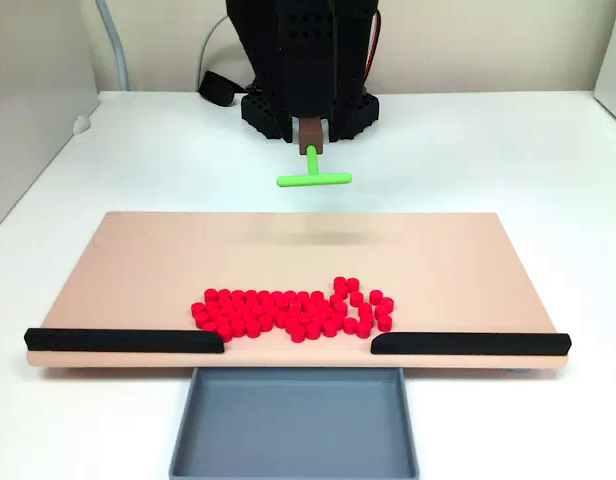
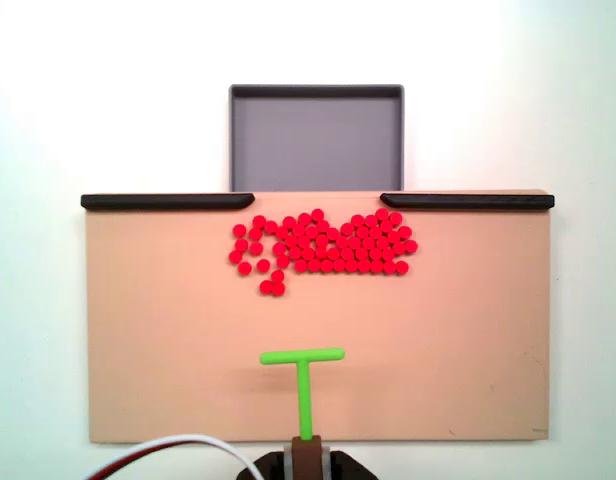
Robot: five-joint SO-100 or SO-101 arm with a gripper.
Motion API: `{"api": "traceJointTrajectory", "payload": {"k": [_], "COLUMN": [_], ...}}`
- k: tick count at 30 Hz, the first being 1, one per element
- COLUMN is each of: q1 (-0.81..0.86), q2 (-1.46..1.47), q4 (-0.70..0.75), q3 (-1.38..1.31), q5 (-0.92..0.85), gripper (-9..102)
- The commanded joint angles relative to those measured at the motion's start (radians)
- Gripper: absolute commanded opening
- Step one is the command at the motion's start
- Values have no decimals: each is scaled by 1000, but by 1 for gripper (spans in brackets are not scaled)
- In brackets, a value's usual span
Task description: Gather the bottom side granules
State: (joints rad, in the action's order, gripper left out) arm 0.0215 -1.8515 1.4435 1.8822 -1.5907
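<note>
Many small red granules (image 1: 293,312) (image 2: 323,243) lie bunched on the tan board (image 1: 138,270) (image 2: 168,340), close to the gap between two black bars. The green T-shaped tool (image 1: 313,177) (image 2: 303,375) is held by its stem in my gripper (image 1: 310,135) (image 2: 308,445), which is shut on it. In one fixed view the tool hangs above the board's far edge, well behind the granules. From the other fixed view its crossbar sits a short way from the nearest granules.
Two black bars (image 1: 123,340) (image 1: 470,344) line the board's edge with a gap between them. A grey tray (image 1: 293,425) (image 2: 316,140) sits just beyond that gap. The arm's black base (image 1: 308,60) stands behind the board. White table surrounds the board.
</note>
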Motion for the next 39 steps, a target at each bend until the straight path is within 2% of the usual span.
{"api": "traceJointTrajectory", "payload": {"k": [1,39], "q1": [11,26], "q2": [-14,9], "q4": [-3,-5], "q3": [-2,-11], "q5": [18,14], "gripper": [0,0]}}
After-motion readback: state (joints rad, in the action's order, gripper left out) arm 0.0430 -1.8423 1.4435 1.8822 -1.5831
